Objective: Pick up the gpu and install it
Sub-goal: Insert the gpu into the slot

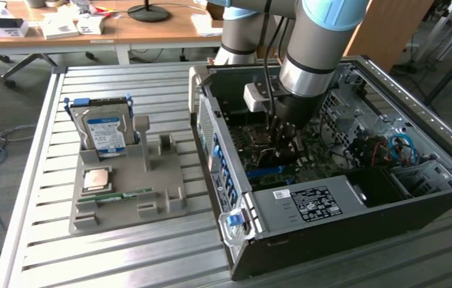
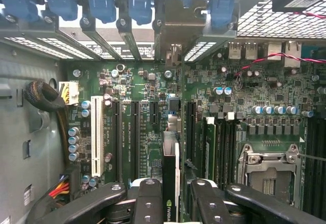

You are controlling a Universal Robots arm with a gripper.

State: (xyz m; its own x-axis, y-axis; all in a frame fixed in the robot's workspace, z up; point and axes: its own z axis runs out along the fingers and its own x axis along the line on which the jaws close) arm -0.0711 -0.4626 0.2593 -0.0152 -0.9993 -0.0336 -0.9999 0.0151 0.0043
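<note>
- Gpu (image 2: 169,183), a thin dark circuit-board card with a small logo, seen edge-on in the wrist view, clamped between the two black jaws.
- Standing upright over the green motherboard (image 2: 142,147) among its long black slots, far end pointing at the rear wall's row of blue plastic clips (image 2: 102,2); seated in a slot or not, cannot tell.
- On one side a long white slot (image 2: 97,137), on the other a square silver processor socket (image 2: 270,170).
- In the exterior view, silver and light-blue arm (image 1: 314,54) reaching down into the open dark-grey computer case (image 1: 418,198), jaws and gpu low over the board.
- At the exterior view's left, on the ribbed metal counter (image 1: 130,258), a grey moulded tray (image 1: 162,207) with a blue-labelled silver hard drive (image 1: 106,135) upright and a narrow green memory stick (image 1: 122,195) lying flat.
</note>
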